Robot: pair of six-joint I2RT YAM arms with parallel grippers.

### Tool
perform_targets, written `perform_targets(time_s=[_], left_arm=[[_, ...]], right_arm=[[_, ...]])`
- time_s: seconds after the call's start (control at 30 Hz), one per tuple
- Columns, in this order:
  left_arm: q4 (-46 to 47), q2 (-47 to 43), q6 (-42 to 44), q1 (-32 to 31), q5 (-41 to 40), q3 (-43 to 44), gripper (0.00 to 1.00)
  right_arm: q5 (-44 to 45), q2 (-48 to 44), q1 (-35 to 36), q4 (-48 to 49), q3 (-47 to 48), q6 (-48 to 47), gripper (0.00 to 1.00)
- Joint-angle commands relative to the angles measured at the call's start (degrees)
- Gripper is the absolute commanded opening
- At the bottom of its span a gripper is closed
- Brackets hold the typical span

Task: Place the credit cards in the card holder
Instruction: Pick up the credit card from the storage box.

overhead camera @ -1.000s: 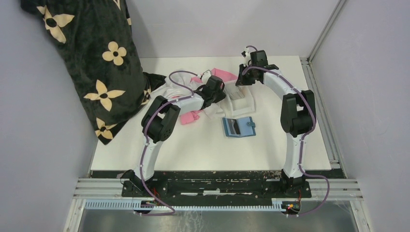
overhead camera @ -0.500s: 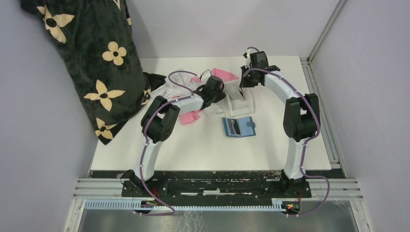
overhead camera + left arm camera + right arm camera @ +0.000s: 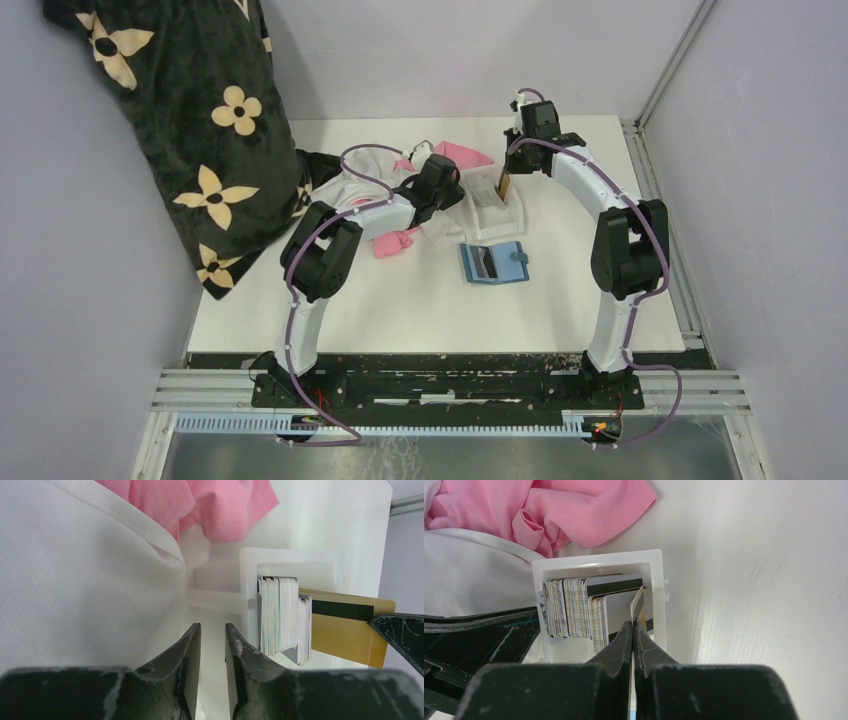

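White table. White-and-pink cloth heap sits mid-back, with the clear tray just beside it. Card holder lies open on the near side of the tray. Credit cards stand on edge in the tray. Left gripper is at the tray edge, jaws a narrow slit apart, possibly nipping the lip, can't tell. Right gripper is clamped tight on the gold card, which sticks out past the stack.
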Motion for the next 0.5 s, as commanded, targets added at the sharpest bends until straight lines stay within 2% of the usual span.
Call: perform_targets(time_s=[0.0,0.3,0.47], left_arm=[[2.6,-2.7,2.4,-0.1,-1.1,-0.2,0.32],[3.3,-1.8,2.0,-0.1,-0.3,0.0,0.32],[3.4,-1.9,2.0,-0.1,-0.4,-0.3,0.32]], right_arm=[[-1.1,0.6,0.8,1.1,2.1,0.3,0.04],[-1.2,2.7,3.1,2.7,0.5,1.4,0.12],[-0.3,3.9,3.9,1.9,1.7,1.5,0.11]])
